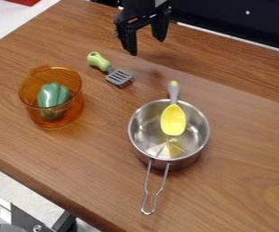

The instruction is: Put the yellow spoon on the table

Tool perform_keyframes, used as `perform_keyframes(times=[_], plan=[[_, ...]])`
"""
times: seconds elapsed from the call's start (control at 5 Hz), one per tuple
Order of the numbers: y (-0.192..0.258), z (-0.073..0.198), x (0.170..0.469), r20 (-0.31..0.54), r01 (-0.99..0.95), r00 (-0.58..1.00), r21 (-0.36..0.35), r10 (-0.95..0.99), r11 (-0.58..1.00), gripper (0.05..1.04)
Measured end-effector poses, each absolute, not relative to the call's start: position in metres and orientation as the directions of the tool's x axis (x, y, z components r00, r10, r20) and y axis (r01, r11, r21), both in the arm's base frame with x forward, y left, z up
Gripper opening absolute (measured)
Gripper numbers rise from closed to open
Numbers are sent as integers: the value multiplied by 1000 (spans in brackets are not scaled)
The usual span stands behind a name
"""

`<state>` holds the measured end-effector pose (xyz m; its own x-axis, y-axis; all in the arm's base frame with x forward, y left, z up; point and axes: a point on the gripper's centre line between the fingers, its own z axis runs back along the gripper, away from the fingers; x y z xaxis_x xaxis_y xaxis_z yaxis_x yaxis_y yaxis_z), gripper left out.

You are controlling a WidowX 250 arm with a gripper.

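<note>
The black gripper (146, 46) hangs over the table's far part at the top centre, its two fingers spread apart with nothing between them. Below it and to the right, the yellow spoon (173, 120) lies in the metal pot (203, 131), its yellow bowl over the pot's opening. The spoon's grey handle, with a yellow tip, rests across the far rim and sticks out beyond it. Gripper and spoon are well apart. The wooden table (245, 181) lies under the pot.
A spatula (119, 77) with a green handle lies left of centre. An orange see-through pot (79, 102) holding a green pepper (52, 96) stands at the left. The metal pot's wire handle points toward the near edge, and the table's edge slants across the lower left.
</note>
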<state>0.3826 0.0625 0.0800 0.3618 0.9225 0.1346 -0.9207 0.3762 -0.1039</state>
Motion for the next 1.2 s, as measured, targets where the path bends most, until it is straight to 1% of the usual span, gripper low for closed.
perform_keyframes(times=[0.2,0.4,0.8,1.0,1.2], plan=[[62,64,378,112,-924,369,-63,923,377,997],[54,58,374,125,-899,431,-29,894,437,996],[41,75,369,69,-865,495,-58,866,499,997],[21,83,357,52,-809,580,-76,813,582,997],[-1,84,350,37,-740,667,-78,744,668,997]])
